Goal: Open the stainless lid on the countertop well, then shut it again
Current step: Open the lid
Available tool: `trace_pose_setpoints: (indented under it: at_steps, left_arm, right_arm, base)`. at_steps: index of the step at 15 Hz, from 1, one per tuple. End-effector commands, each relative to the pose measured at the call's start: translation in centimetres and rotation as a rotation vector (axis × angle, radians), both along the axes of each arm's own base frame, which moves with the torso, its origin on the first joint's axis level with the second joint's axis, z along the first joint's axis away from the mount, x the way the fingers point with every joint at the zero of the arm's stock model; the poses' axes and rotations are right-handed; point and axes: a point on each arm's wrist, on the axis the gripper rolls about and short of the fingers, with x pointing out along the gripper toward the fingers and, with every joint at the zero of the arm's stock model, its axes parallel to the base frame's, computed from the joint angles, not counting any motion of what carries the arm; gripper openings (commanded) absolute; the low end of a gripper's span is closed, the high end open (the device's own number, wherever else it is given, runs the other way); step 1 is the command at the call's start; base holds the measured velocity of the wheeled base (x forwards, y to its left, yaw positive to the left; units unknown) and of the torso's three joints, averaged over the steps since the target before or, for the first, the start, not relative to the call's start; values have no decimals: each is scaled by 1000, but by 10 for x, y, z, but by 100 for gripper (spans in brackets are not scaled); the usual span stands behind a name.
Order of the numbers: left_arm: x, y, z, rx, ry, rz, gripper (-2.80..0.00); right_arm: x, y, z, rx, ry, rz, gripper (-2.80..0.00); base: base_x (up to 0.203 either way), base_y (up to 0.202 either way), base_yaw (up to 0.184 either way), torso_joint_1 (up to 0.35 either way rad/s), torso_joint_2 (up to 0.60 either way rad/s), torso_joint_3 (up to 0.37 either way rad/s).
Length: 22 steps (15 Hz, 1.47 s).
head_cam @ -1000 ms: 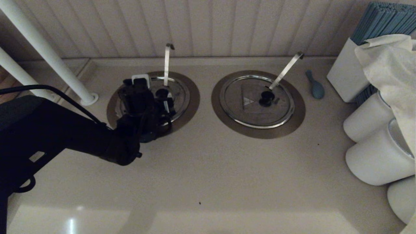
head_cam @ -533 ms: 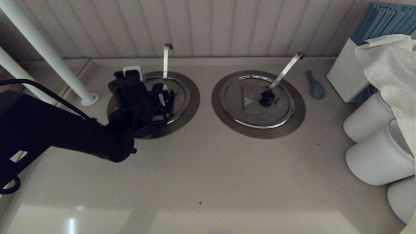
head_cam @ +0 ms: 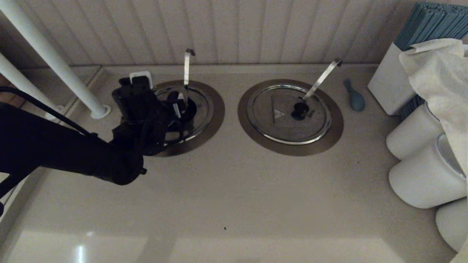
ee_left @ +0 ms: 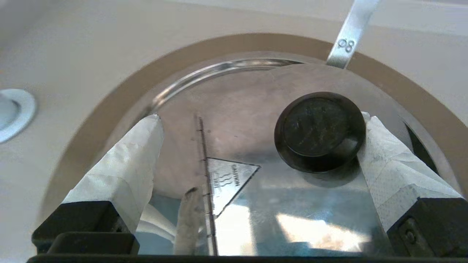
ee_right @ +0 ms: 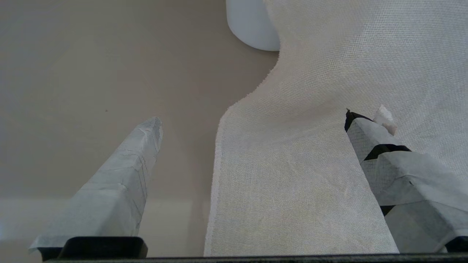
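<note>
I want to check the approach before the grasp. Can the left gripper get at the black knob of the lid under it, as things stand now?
Probably yes. The left gripper hangs over the stainless lid with its jaws open, and the black knob sits between them, close against one finger. Nothing lies between the jaws and the knob.

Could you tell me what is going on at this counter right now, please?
The left gripper is open over the stainless lid of the countertop well, with the black knob between its fingers, one already beside it. The lid is partly open. The twin lid is untouched. The right gripper hangs open near a white cloth.
</note>
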Motion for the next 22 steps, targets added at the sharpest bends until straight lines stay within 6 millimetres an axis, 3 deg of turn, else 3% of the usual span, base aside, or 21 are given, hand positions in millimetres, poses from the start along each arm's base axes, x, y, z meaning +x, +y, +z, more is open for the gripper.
trace_pose_setpoints:
  at_steps: [1,4,7,12,16,18,22]
  left_arm:
    - [-6,4,6,-6,-12,10,0]
    - [-15,10,1,-9,3,14,0]
    - [-22,31,7,-13,-19,58,0]
    - [-44,64,-5,-2,-6,87,0]
    - [-72,74,9,-14,-53,88,0]
    - [-81,74,17,-13,-74,53,0]
    - [-50,40,2,-13,-38,-21,0]
  right_arm:
    - [0,0,0,0,0,0,0]
    - [0,0,0,0,0,0,0]
    - [0,0,0,0,0,0,0]
    - [0,0,0,0,0,0,0]
    - [0,0,0,0,0,0,0]
    - [0,0,0,0,0,0,0]
    - [0,0,0,0,0,1,0]
  base:
    - [0,0,0,0,0,0]
    - [0,0,0,0,0,0]
    - [0,0,0,0,0,0]
    - [0,0,0,0,0,0]
    - [0,0,0,0,0,0]
    - [0,0,0,0,0,0]
    - [0,0,0,0,0,0]
